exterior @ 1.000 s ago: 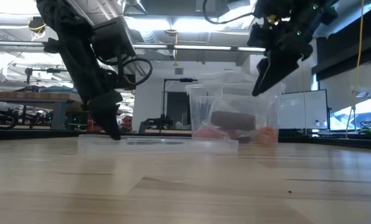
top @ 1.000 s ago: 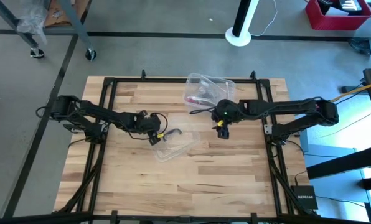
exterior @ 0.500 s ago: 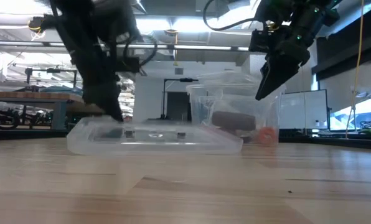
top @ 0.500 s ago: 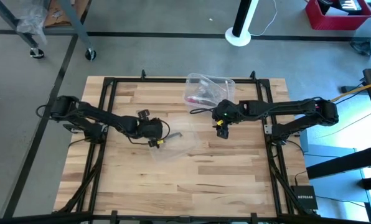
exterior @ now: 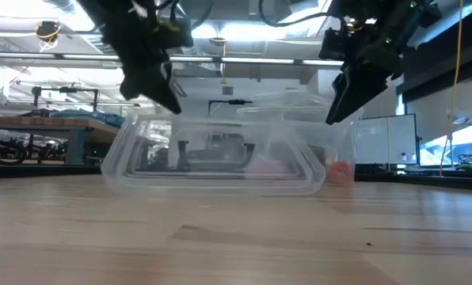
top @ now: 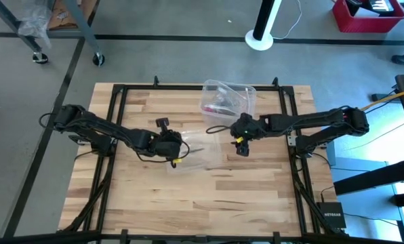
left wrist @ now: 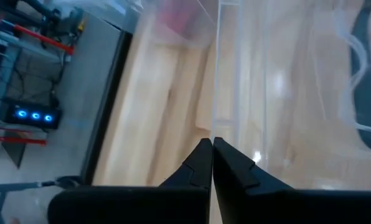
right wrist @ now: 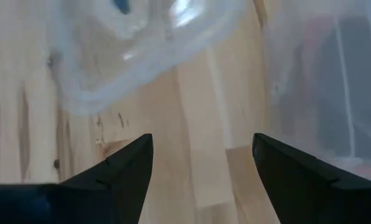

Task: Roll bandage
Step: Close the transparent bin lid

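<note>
Inside the clear box (top: 249, 89), the bandage (right wrist: 360, 81) lies near right gripper (right wrist: 202, 142).

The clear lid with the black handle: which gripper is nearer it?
Left. The left gripper is shut on the clear lid's edge, tipping it up. The right gripper hangs open beside it, apart.
</note>
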